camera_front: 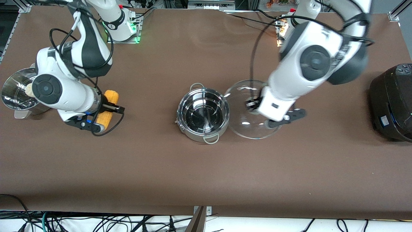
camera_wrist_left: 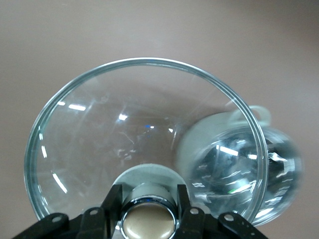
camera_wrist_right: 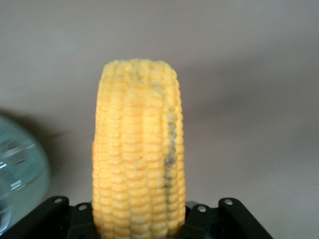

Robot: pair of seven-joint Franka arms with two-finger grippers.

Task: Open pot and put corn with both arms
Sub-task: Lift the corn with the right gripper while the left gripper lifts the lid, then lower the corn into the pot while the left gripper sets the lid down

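Note:
The pot (camera_front: 203, 113) stands open and empty at the table's middle; it also shows in the left wrist view (camera_wrist_left: 282, 168). My left gripper (camera_front: 254, 106) (camera_wrist_left: 148, 211) is shut on the copper-toned knob (camera_wrist_left: 148, 225) of the glass lid (camera_front: 246, 127) (camera_wrist_left: 124, 129). It holds the lid tilted beside the pot, toward the left arm's end of the table. My right gripper (camera_front: 106, 111) (camera_wrist_right: 137, 225) is shut on the yellow corn (camera_front: 111, 96) (camera_wrist_right: 137, 159), toward the right arm's end of the table. The corn's lower end is hidden between the fingers.
A perforated steel steamer (camera_front: 14, 93) (camera_wrist_right: 17, 174) with a white bun (camera_front: 29, 90) stands by the right arm's wrist at that end of the table. A large black cooker (camera_front: 392, 103) stands at the left arm's end.

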